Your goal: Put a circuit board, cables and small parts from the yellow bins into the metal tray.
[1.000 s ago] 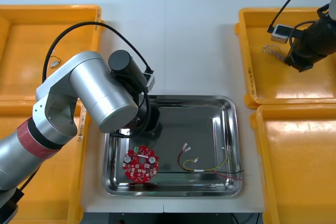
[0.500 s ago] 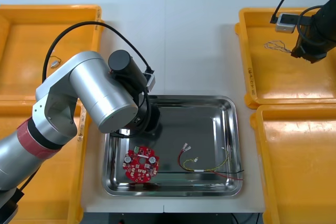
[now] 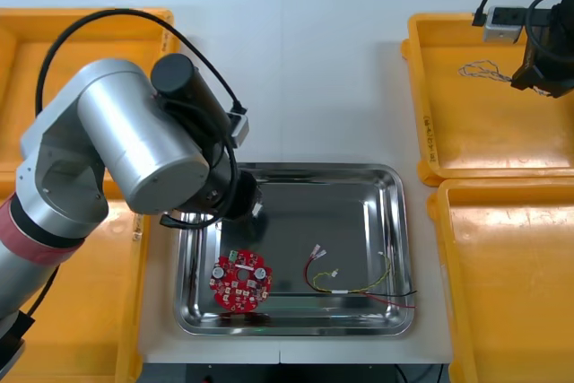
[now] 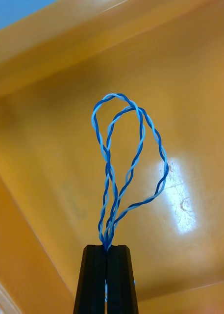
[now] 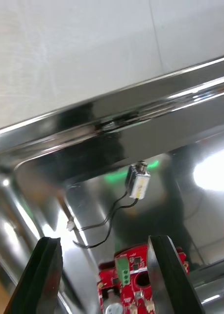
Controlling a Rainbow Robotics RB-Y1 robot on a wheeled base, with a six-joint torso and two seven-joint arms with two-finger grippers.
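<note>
One twisted cable (image 4: 110,171) clamped in right pincer (image 4: 107,248); left pincer (image 5: 104,240) wide over shiny tray (image 3: 359,213).

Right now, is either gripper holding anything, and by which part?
The right gripper is shut on the twisted blue and white cable where its strands gather. The left gripper, open, holds nothing.

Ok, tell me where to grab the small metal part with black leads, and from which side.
With the open left gripper, take the small metal part by its blocky body, across its narrower width, straight from above: it lies flat on the metal tray floor near the wall, cramping any side approach. Skip the thin black leads; they'd likely slip.
</note>
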